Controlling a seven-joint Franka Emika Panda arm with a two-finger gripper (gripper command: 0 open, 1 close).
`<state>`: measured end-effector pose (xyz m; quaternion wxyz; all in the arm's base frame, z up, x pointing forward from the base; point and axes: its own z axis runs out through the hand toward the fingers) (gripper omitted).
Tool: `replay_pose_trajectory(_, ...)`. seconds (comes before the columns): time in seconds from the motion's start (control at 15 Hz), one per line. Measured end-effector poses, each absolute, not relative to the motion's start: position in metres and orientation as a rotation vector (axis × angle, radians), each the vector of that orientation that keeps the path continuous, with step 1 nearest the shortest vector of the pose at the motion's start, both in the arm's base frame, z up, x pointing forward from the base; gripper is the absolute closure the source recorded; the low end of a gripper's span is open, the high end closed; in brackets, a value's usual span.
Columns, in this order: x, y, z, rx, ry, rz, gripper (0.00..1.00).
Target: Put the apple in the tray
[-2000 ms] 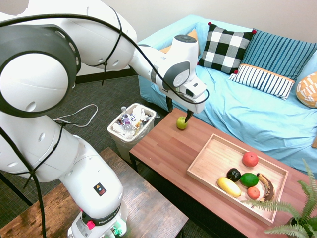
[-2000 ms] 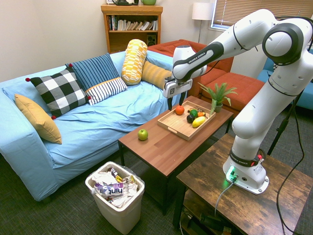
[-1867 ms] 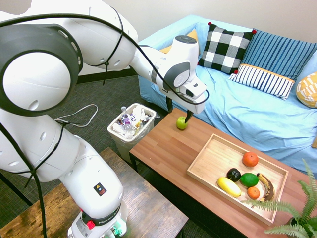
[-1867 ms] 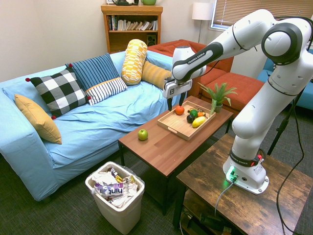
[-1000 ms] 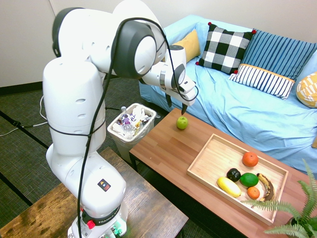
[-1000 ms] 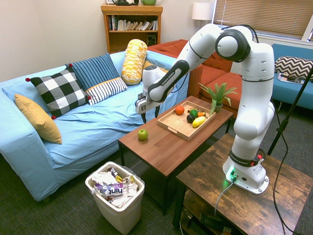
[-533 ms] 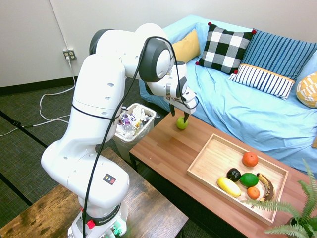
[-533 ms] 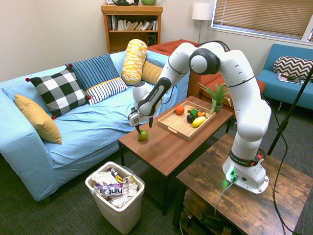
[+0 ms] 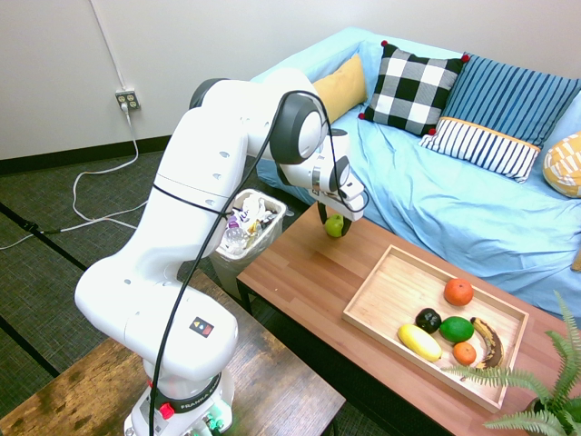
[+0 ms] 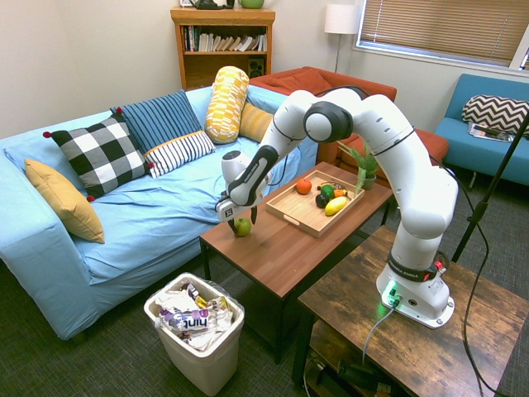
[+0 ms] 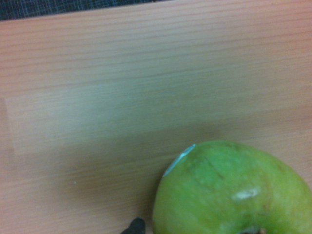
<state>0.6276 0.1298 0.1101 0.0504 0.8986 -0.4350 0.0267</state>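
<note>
The apple sits on the wooden coffee table near its end by the wastebasket, well apart from the tray, which holds several other fruits. The gripper points straight down over the apple, its fingers spread wide on either side and holding nothing. In the wrist view the apple fills one corner against bare tabletop.

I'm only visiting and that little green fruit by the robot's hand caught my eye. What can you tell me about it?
The apple is small, round and yellow-green, with a smooth, slightly speckled skin and a pale spot near its top in the wrist view. It sits upright on the reddish wooden coffee table, near the end by the waste bin, well apart from the tray. The gripper has its open jaws down around it; actual contact cannot be made out.
</note>
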Motion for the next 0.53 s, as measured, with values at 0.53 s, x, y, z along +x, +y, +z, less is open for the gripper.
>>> replay_pose_trajectory(0.53,0.6356,0.1248,0.1082,2.717,-1.334,0.057,1.00)
